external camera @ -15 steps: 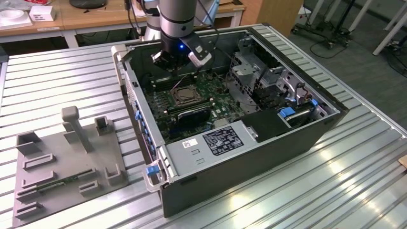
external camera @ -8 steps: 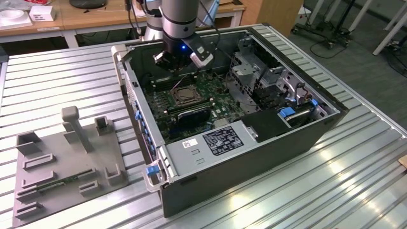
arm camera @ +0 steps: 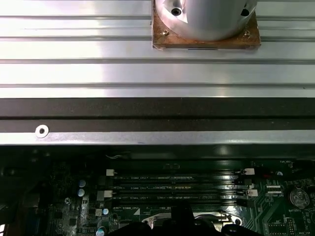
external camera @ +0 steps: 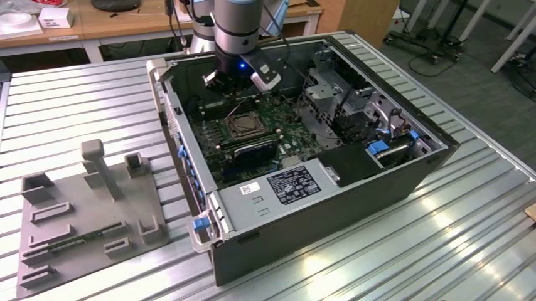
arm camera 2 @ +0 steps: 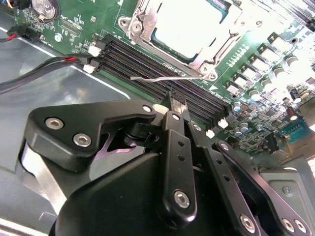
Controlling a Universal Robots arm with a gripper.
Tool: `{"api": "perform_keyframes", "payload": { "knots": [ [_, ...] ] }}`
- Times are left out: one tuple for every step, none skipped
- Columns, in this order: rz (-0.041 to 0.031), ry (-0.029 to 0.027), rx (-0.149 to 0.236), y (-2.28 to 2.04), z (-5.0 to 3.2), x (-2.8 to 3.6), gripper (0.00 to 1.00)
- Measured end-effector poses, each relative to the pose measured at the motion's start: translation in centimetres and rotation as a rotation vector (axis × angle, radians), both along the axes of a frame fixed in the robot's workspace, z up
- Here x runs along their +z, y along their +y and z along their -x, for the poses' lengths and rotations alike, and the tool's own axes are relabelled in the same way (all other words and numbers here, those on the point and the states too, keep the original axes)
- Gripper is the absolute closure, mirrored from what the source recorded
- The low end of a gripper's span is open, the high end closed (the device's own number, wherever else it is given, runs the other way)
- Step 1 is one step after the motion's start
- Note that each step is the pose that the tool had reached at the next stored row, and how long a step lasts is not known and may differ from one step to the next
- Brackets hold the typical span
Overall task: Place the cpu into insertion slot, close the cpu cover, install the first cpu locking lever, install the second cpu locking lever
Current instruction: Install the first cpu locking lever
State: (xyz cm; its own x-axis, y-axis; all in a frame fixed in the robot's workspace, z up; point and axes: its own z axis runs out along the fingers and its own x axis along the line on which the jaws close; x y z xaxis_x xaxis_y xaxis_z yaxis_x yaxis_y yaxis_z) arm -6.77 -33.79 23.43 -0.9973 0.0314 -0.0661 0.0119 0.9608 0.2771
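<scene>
On the exterior view's left, a grey fixture plate (external camera: 84,213) lies on the ribbed bench (external camera: 75,94). Its holders keep parts ready, well apart from the open computer case (external camera: 335,207) in the middle. The case lies on its side, so the motherboard (external camera: 277,135) faces up and the arm (external camera: 235,31) can reach it from above. The insertion slot (external camera: 245,125) sits near the board's centre. In the second wrist view the cpu (arm camera 2: 189,22) lies seated in it, pale and flat, with the cpu cover (arm camera 2: 143,22) down around it. A thin locking lever (arm camera 2: 162,78) juts free over the memory slots (arm camera 2: 142,59), apparently not latched. The gripper (arm camera 2: 175,102) hangs just beside that lever, its jaws drawn together with nothing between them. Whether the tip touches the lever I cannot tell.
</scene>
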Motion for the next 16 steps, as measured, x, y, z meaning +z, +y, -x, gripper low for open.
{"api": "perform_keyframes", "payload": {
  "knots": [
    [0.0002,0.0000,0.000,0.00,0.00,0.00,0.89],
    [0.0002,0.0001,0.000,0.00,0.00,0.00,0.89],
    [0.0000,0.0000,0.000,0.00,0.00,-0.01,0.89],
    [0.0000,0.0000,0.000,0.00,0.00,-0.02,0.89],
    [0.0001,0.0000,0.000,0.00,0.00,-0.02,0.89],
    [0.0000,0.0000,0.000,0.00,0.00,-0.02,0.89],
    [0.0000,-0.0001,0.000,0.00,0.00,-0.02,0.89],
    [0.0001,0.0000,0.000,0.00,0.00,-0.02,0.89],
    [0.0000,0.0000,0.000,0.00,0.00,-0.03,0.89],
    [0.0001,0.0000,0.000,0.00,0.00,-0.04,0.89],
    [0.0000,0.0000,0.000,0.00,0.00,-0.05,0.89],
    [0.0000,-0.0001,0.000,0.00,0.00,-0.05,0.89],
    [0.0000,-0.0001,0.000,0.00,0.00,-0.06,0.89],
    [-0.0005,-0.0003,0.000,0.01,-0.01,-0.11,0.89],
    [-0.0004,-0.0003,0.000,0.01,-0.01,-0.15,0.89],
    [-0.0001,-0.0001,0.000,0.00,0.00,-0.19,0.89]
  ]
}}
